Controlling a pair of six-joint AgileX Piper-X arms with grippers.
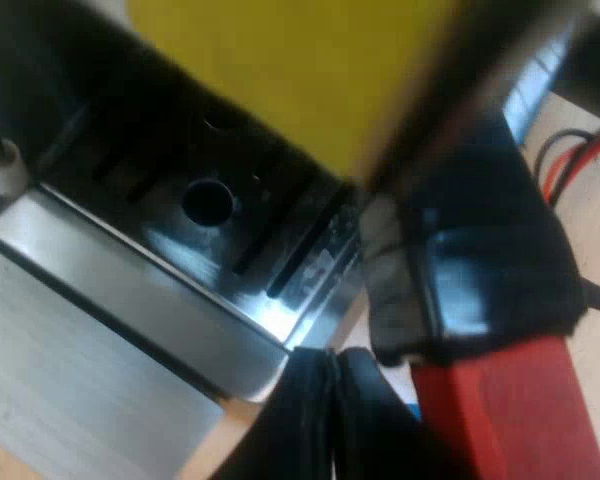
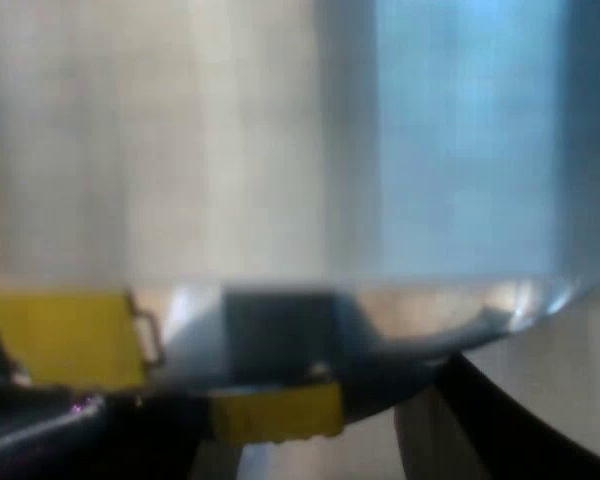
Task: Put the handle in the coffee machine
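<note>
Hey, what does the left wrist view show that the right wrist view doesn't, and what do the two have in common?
Left wrist view: the espresso machine's black slotted drip tray, and the holder's dark handle with its red end by the tray's corner. Right wrist view: a broad shiny metal surface, very close and too blurred to identify. Both: a blurred yellow patch; I cannot tell if it is the same piece.

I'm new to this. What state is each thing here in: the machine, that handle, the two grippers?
Machine: tray seated at its front.
Handle: red end by the tray's corner; locked in or loose, cannot tell.
Left gripper: shut, nothing seen in it, beside the handle's red end.
Right gripper: close to a shiny metal surface; open or shut, cannot tell.
</note>
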